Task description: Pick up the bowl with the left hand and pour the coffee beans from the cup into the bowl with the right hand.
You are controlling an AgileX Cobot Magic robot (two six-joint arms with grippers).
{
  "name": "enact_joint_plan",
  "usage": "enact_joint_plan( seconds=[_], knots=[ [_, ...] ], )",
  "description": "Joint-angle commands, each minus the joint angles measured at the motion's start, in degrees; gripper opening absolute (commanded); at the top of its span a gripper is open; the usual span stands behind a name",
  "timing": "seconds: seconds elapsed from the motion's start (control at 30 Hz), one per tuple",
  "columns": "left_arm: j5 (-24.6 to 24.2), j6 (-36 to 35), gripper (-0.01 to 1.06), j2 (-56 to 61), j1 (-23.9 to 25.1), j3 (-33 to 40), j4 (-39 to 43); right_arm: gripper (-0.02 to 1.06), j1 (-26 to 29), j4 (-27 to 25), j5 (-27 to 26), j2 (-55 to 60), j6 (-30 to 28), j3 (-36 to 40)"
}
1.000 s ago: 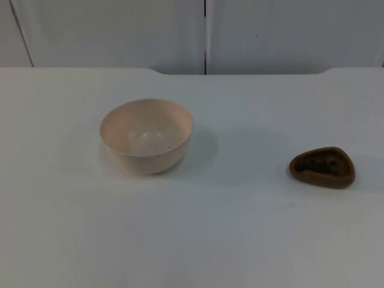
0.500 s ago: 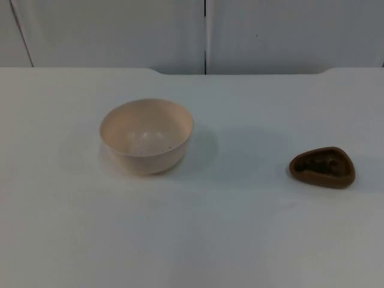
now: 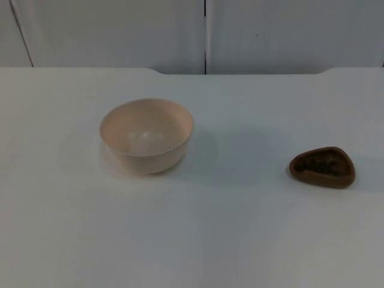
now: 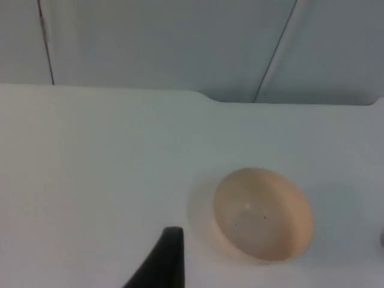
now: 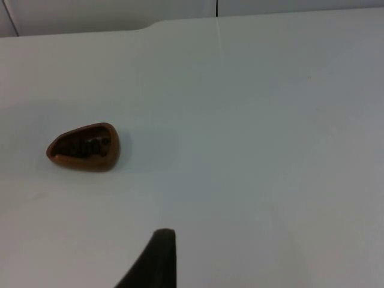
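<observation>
The bowl (image 3: 146,136) sits upright left of the table's (image 3: 240,240) middle, the brown cup (image 3: 322,167) of beans near its right edge, well apart, one per arm; left gripper (image 4: 162,264) and right gripper (image 5: 153,261) hang back, spread impossible to tell.

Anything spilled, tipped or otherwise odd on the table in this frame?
Nothing stands out. The cream bowl stands upright, and the brown cup sits apart from it with its dark coffee beans inside. None lie on the white table.

white table top (image 3: 240,240), bare surface; grey partition wall (image 3: 288,33) behind it
</observation>
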State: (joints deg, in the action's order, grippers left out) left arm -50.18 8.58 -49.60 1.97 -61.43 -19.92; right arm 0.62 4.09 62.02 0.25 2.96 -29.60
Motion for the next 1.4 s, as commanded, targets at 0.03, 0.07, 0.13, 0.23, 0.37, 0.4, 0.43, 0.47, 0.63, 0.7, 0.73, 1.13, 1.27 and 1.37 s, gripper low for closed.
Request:
enact_joint_plan(
  seconds=[0.03,0.07,0.13,0.23,0.37,0.4,0.43,0.47,0.63,0.7,0.73,1.13,1.27,1.37],
  knots=[
    [-0.3,1.2,1.05,-3.6,0.1,-3.3,-1.6,1.05,0.3,0.2,-0.2,-0.2,0.2,0.0],
    [-0.4,1.5,1.05,-4.6,0.1,-4.1,-1.9,1.05,0.3,0.2,-0.2,-0.2,0.2,0.0],
    [-0.4,1.6,1.05,-5.3,0.1,-4.8,-2.3,1.05,0.3,0.2,-0.2,-0.2,0.2,0.0],
    [-0.2,3.1,1.05,-6.8,0.1,-6.3,-4.2,1.05,0.3,0.2,-0.2,-0.2,0.2,0.0],
    [-0.3,6.6,1.05,-8.8,0.1,-7.6,-7.3,1.05,0.3,0.2,-0.2,-0.2,0.2,0.0],
    [-0.4,7.7,1.05,-9.3,0.1,-7.9,-8.0,1.05,0.3,0.2,-0.2,-0.2,0.2,0.0],
    [-0.4,8.2,1.05,-9.8,0.1,-8.2,-8.7,1.05,0.3,0.2,-0.2,-0.2,0.2,0.0],
    [-0.5,8.4,1.05,-10.3,0.1,-8.5,-9.1,1.05,0.3,0.2,-0.2,-0.2,0.2,0.0],
    [-0.6,8.5,1.05,-12.2,0.1,-9.1,-9.7,1.05,0.3,0.2,-0.2,-0.2,0.2,0.0],
    [-0.6,8.5,1.05,-12.6,0.1,-9.1,-9.8,1.05,0.3,0.2,-0.2,-0.2,0.2,0.0],
    [-0.5,8.8,1.05,-13.0,0.1,-9.1,-10.1,1.05,0.3,0.2,-0.2,-0.2,0.2,0.0],
    [-0.9,13.1,1.05,-19.8,-2.2,-9.1,-14.0,1.05,0.3,0.2,-0.2,-0.2,0.1,0.0],
    [-0.3,13.2,1.05,-22.3,-4.7,-9.1,-13.7,1.05,0.3,0.2,-0.2,-0.2,0.1,0.0],
    [0.4,13.6,1.05,-26.2,-8.6,-9.1,-12.7,1.05,0.3,0.2,-0.2,-0.2,0.1,0.0]
  ],
)
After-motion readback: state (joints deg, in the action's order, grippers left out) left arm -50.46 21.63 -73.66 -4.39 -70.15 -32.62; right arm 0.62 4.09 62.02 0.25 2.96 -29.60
